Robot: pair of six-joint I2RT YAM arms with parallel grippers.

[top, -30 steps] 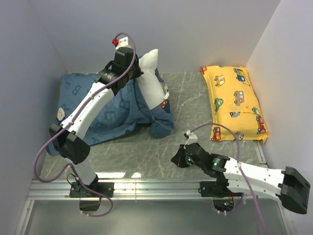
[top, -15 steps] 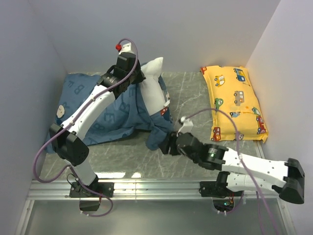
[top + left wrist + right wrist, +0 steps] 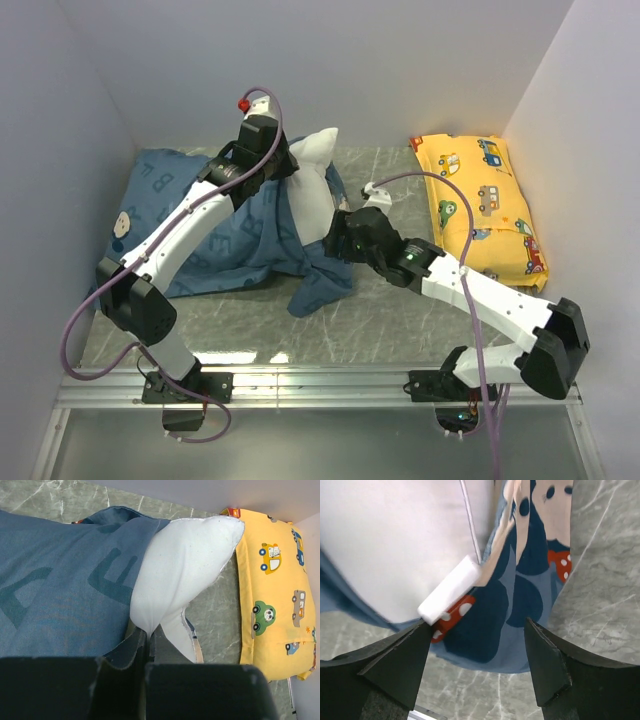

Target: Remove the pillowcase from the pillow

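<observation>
Pinches the pillow (image 3: 185, 555) by its bared white end with the left claw (image 3: 146, 661), fingers pressed together on the fabric, raised near 12 o'clock of the worktop (image 3: 400, 310). Probably serves as an anchor, so that the pillowcase (image 3: 230, 230) can slide away. Shows that blue cover covering the rest of the pillow, spread toward 9 o'clock, open hem drooping toward 6 o'clock. Poises the right claw (image 3: 477, 625) at that hem, fingers spread either side of the mouse print and a white tag, gripping nothing. Looks placed to seize the hem and draw it off. Sits well apart from the yellow car-print pillow (image 3: 480, 210) at 3 o'clock.
</observation>
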